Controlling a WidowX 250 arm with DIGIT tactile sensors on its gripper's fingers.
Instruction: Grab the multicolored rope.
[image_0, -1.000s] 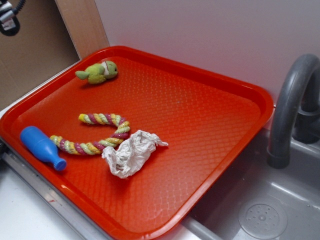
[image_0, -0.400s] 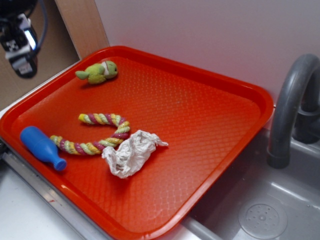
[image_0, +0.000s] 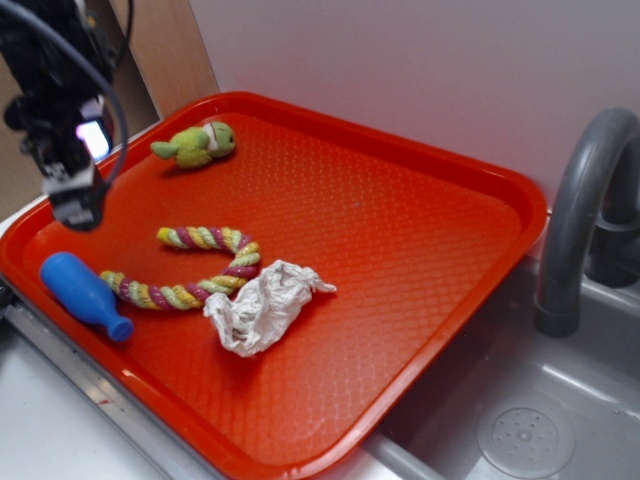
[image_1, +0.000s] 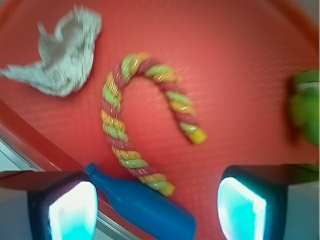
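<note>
While the multicolored rope (image_0: 200, 268) lies unmoved, the spread gripper (image_0: 75, 205) has descended nearer.

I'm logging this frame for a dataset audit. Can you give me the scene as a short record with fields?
target: multicolored rope, twisted yellow, pink and green strands, C-shaped, lying untouched on the tray
surface: red plastic tray
neighbours: blue plastic bottle on its side by one rope end; crumpled white paper at the rope's bend
elsewhere on tray: small green plush toy near the far edge
gripper: open, empty, above the tray's left side
beside tray: grey faucet over a sink
</note>
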